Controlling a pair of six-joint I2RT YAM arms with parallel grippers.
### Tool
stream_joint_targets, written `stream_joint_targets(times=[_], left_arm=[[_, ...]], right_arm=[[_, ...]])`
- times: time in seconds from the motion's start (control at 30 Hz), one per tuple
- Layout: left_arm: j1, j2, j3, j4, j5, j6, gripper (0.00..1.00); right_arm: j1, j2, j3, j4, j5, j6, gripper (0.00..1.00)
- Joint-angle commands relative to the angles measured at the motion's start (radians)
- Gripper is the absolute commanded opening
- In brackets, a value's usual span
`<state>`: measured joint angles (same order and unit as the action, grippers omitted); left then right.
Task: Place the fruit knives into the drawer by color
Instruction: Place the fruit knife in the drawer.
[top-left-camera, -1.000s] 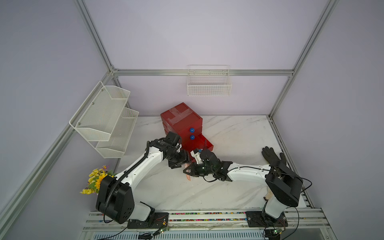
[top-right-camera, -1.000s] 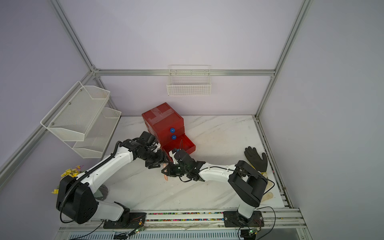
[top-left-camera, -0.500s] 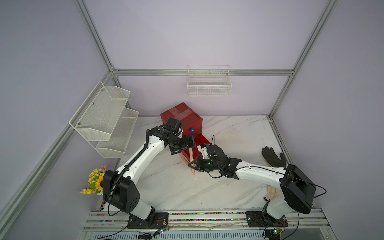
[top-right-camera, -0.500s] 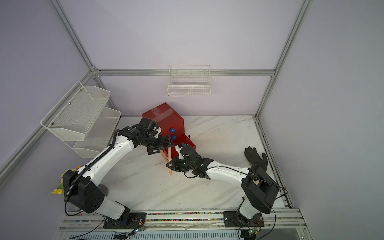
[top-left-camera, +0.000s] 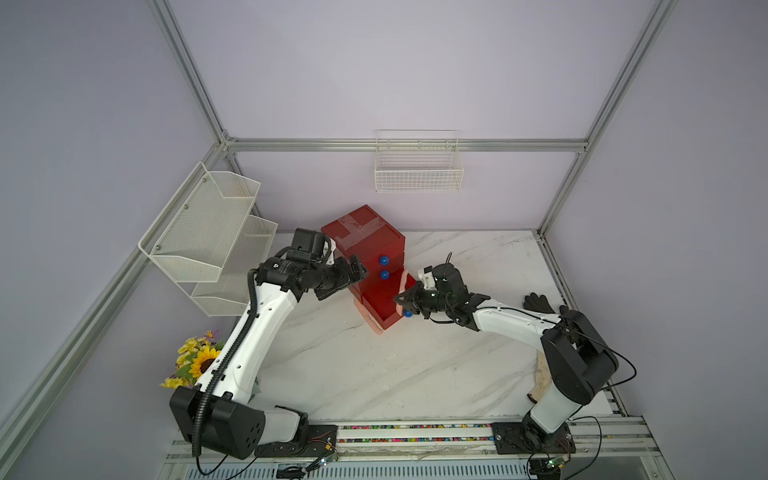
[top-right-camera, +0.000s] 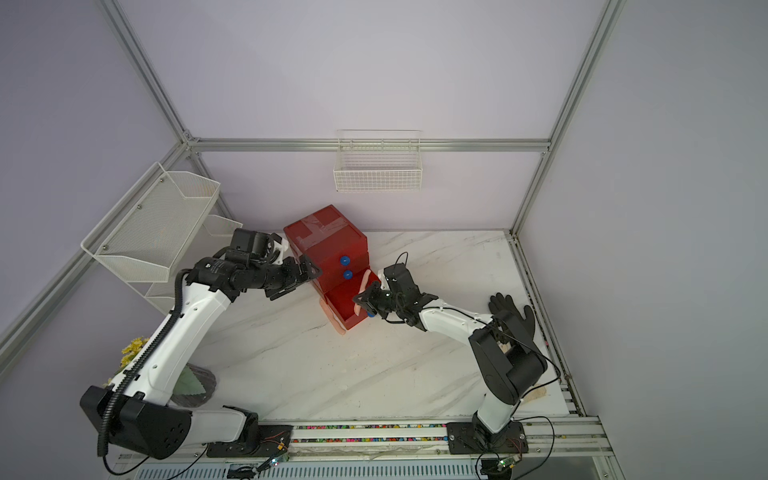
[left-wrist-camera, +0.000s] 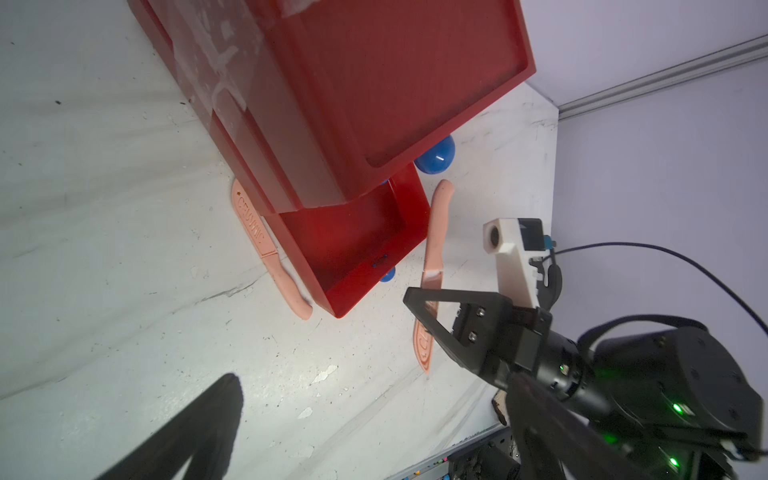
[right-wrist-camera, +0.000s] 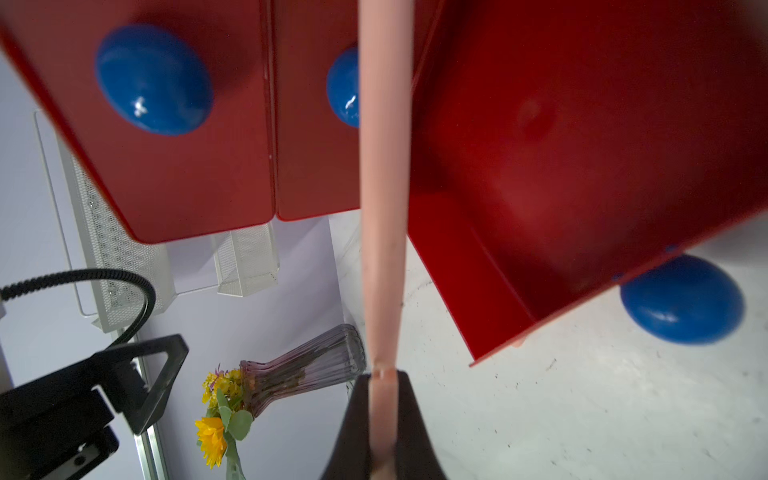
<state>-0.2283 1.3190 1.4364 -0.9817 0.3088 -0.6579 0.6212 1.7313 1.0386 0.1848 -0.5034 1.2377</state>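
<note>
- Top views: red chest at frame centre, at the back of the marble table; bottom drawer pulled out.
- Left gripper: jaws spread wide, empty, just left of the chest.
- Right gripper: clamped on a salmon-pink knife at the drawer's right rim.
- Second pink knife: flat on the table, showing at the drawer's lower-left edge.
- Left wrist view: held knife just outside one drawer wall, handle towards the chest; second knife touching the opposite wall.
- Right wrist view: fingers pinched tight where handle meets blade; blue knobs and a flower vase beyond.
</note>
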Motion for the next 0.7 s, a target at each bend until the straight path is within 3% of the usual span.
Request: stream_joint_targets(times=[0.0,0.27,0.33,0.47,0.67], left_arm=[[0.030,-0.041,-0.029,-0.024,0.011,0.035,1.00],[0.053,-0.099,-0.083,-0.029,0.012,0.026,1.00],[0.052,-0.103,-0.092,-0.028,0.014,0.023,1.00],[0.053,-0.107,-0.109,-0.020,0.025,0.009,1.00],[0.052,-0.111,-0.173,0.015,0.062,-0.024,1.00]], right_arm=[[-0.008,0.072,0.037,0.146,-0.082,0.159,0.00],[-0.024,0.144,-0.028,0.384,-0.069,0.377,0.03],[-0.030,0.151,-0.036,0.413,-0.067,0.394,0.31],[-0.044,0.149,-0.041,0.434,-0.058,0.403,0.60],[-0.056,0.117,-0.029,0.454,-0.043,0.359,0.70]])
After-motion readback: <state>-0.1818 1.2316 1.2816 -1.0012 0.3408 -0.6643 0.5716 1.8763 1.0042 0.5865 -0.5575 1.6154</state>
